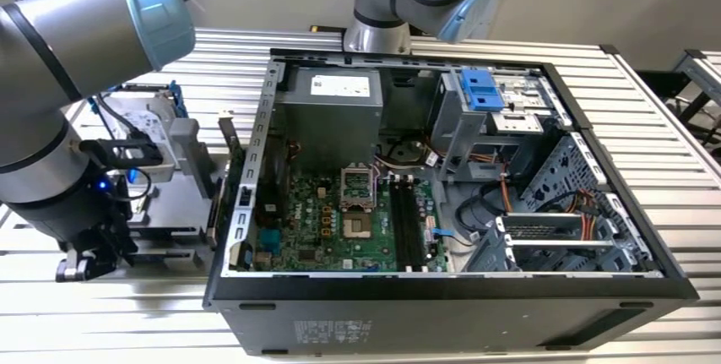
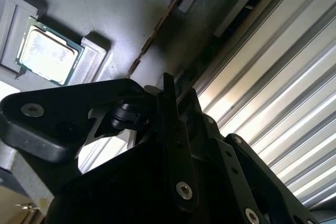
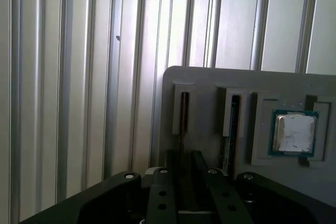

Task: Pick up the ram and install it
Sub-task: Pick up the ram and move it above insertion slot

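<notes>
At the exterior view's left the arm (image 1: 56, 111) folds steeply down, wrist low over a grey tray (image 1: 169, 208) on the ribbed desk (image 1: 664, 127). In the first wrist view the claw (image 3: 184, 157) straddles the ram (image 3: 184, 113), which stands edge-on in a tray slot; clenched or released, I cannot tell. Open desk runs past the tray's edge. The open computer case (image 1: 451, 296) stands close on the exterior view's right.

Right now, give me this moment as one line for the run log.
stage: pickup | tool: at grey holder, lined up with ram | ram: on edge in holder, not installed
</notes>
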`<state>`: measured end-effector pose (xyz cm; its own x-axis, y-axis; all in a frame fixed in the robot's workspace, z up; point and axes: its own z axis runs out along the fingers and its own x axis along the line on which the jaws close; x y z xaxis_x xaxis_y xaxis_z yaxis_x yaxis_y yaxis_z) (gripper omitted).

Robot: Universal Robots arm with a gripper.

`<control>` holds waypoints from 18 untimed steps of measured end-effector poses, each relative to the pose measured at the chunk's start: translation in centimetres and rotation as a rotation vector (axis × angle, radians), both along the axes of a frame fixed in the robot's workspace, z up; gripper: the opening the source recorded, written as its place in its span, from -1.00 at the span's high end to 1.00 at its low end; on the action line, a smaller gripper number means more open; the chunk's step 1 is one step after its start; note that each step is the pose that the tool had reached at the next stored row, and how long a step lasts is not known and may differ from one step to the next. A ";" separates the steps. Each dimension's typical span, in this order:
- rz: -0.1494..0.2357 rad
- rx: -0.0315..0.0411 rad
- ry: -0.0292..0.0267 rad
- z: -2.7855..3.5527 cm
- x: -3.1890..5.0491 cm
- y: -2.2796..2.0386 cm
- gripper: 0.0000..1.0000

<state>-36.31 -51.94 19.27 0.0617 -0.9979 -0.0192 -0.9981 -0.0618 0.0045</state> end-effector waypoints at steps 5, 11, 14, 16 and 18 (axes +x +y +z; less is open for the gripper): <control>0.000 -0.0001 0.0000 0.00 0.00 -0.02 -1.00; 0.000 -0.0003 0.0001 0.01 0.00 -0.04 1.00; 0.000 -0.0001 0.0000 0.00 0.00 -0.04 1.00; 0.000 -0.0001 0.0001 0.00 0.00 -0.05 1.00; 0.000 -0.0001 0.0001 0.01 0.00 -0.06 1.00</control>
